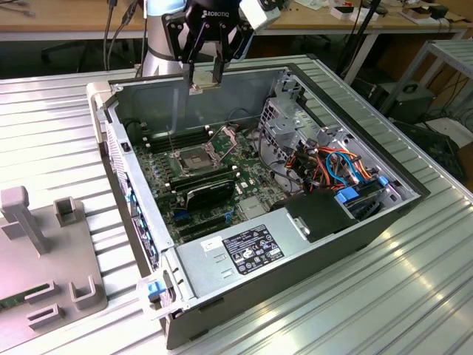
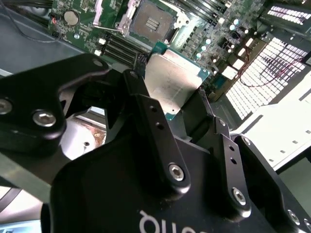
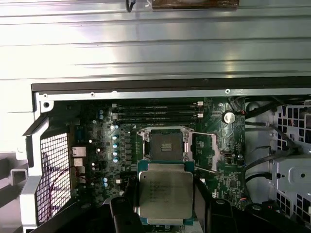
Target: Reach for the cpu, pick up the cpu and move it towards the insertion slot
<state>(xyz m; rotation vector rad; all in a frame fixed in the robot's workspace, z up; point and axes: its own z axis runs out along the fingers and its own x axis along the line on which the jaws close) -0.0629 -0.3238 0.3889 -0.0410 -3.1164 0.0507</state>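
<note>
Gripper state: your gripper (image 1: 205, 80) is closed on the cpu (image 1: 205, 86), one black finger (image 2: 146, 114) on each of two opposite edges, and the chip lies flat between them.
Cpu position: the cpu (image 3: 164, 194) is in the air above the open computer case (image 1: 355, 229), near the rear wall, clear of the motherboard (image 1: 244, 181).
Insertion slot: the insertion slot (image 1: 191, 160) sits lower in the case; its hinged bracket (image 3: 206, 150) is swung open, so the dark centre (image 3: 163, 145) is exposed.
Step in hand: judged as the carry toward the socket, with the pick done.
Alignment: in the first wrist view the chip's edges run roughly parallel to the socket frame; hold that orientation and keep the chip level.
Clearance: keep the fingers away from the open bracket and the memory slots (image 3: 158, 112) beside the socket.
Risk: a tilted chip could bend socket contacts, so move slowly.
</note>
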